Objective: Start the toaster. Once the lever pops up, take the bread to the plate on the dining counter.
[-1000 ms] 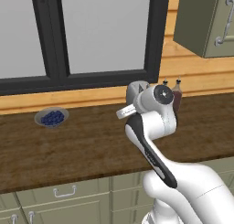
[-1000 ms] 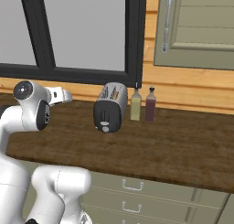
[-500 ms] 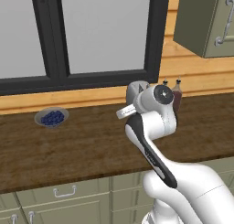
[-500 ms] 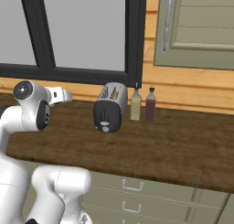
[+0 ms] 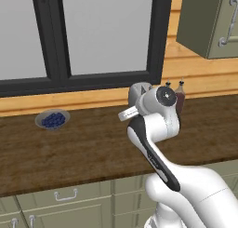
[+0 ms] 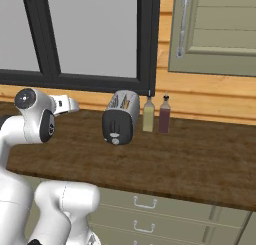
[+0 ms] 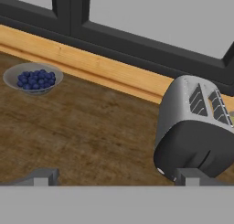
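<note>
Gripper: in my hand view the gripper (image 7: 116, 177) has its jaws spread wide and grips nothing; one dark fingertip (image 7: 40, 176) sits at the lower left of the frame, the other at the lower right, in front of the toaster's black end.
Toaster: I see the toaster (image 6: 120, 117) at the centre of the right base view, standing upright on the wooden counter (image 6: 200, 159) under the window. In the hand view it fills the right side (image 7: 194, 127), its two top slots facing up and to the right.
Bottles: two small bottles (image 6: 148, 114) stand just beside the toaster on its right in the right base view, one pale, one dark.
Berry dish: a grey dish of blue berries (image 5: 52, 119) sits at the left of the left base view, well apart from the toaster.
Arm: in the left base view my arm (image 5: 153, 129) rises at centre, covering the toaster.
</note>
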Controlling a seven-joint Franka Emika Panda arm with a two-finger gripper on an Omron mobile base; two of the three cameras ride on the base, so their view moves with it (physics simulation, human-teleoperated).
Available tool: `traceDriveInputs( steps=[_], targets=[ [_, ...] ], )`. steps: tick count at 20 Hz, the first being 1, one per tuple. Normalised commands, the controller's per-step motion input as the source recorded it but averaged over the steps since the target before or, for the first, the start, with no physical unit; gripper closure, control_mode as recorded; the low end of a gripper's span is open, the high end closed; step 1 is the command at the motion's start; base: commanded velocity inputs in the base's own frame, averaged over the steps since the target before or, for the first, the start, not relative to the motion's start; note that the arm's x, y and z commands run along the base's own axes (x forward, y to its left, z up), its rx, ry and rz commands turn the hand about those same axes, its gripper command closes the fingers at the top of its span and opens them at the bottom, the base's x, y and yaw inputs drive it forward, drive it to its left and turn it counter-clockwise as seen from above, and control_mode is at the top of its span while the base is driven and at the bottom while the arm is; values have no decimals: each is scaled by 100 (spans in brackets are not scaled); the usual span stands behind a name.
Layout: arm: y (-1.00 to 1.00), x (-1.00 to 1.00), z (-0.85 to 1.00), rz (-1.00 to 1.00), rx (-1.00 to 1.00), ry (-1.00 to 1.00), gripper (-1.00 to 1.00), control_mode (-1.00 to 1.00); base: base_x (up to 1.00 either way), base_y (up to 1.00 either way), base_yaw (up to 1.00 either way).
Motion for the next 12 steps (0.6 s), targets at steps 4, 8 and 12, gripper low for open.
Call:
traceDriveInputs(
  steps=[4, 8, 12],
  targets=[
    [0, 0, 0, 0, 0, 0, -100, -100, 0, 0, 0],
    [0, 0, 0, 0, 0, 0, -100, -100, 0, 0, 0],
    [0, 0, 0, 0, 0, 0, -100, -100, 0, 0, 0]
  ],
)
